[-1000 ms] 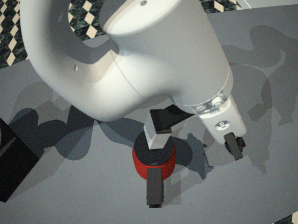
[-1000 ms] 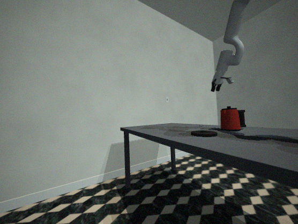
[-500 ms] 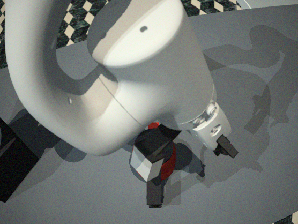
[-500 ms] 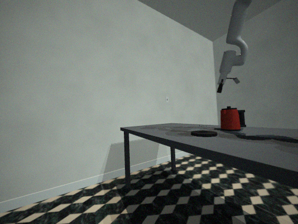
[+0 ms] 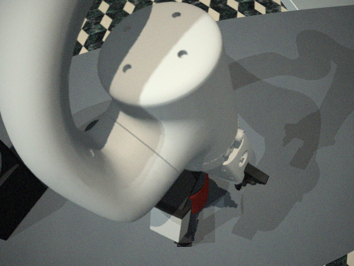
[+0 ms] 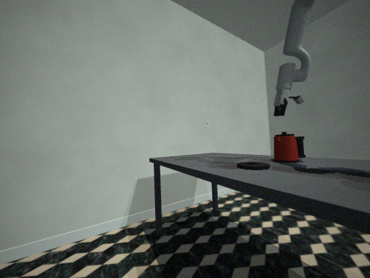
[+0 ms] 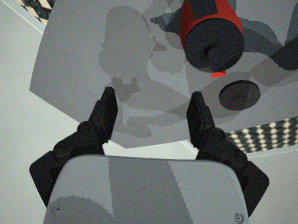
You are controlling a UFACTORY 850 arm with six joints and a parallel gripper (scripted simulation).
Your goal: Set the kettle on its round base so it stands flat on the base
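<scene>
The red kettle (image 6: 285, 147) stands upright on the grey table, its black handle (image 6: 300, 146) on the far side. In the wrist view the kettle (image 7: 212, 32) shows from above with its dark lid and knob. The round black base (image 6: 253, 165) lies flat on the table beside the kettle, apart from it; it also shows in the wrist view (image 7: 238, 95). My gripper (image 6: 280, 110) hangs well above the kettle, open and empty; its black fingers frame bare table. In the top view the arm hides most of the kettle (image 5: 200, 195).
The table edge (image 6: 233, 182) runs along the front, with checkered floor below. The white arm (image 5: 127, 111) fills most of the top view. A dark block (image 5: 16, 188) sits at the table's left side.
</scene>
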